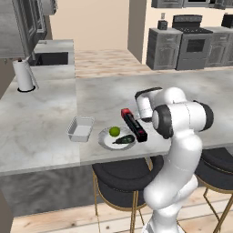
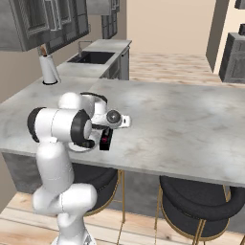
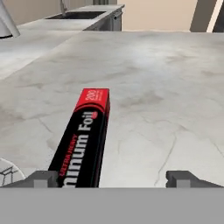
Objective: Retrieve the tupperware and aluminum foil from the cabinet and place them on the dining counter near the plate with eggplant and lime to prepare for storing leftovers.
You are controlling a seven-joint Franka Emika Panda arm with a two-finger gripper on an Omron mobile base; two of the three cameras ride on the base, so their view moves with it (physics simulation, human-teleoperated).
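Hand open above aluminum foil; label reads "Foil".

The aluminum foil is a long thin black box w/ one red end. It lies flat on the dining counter, right next to the plate. The plate is small, round & white. On it sit the lime, round & green, & the eggplant, small & dark. The tupperware is a low pale box, open top up, near the plate on its other side.
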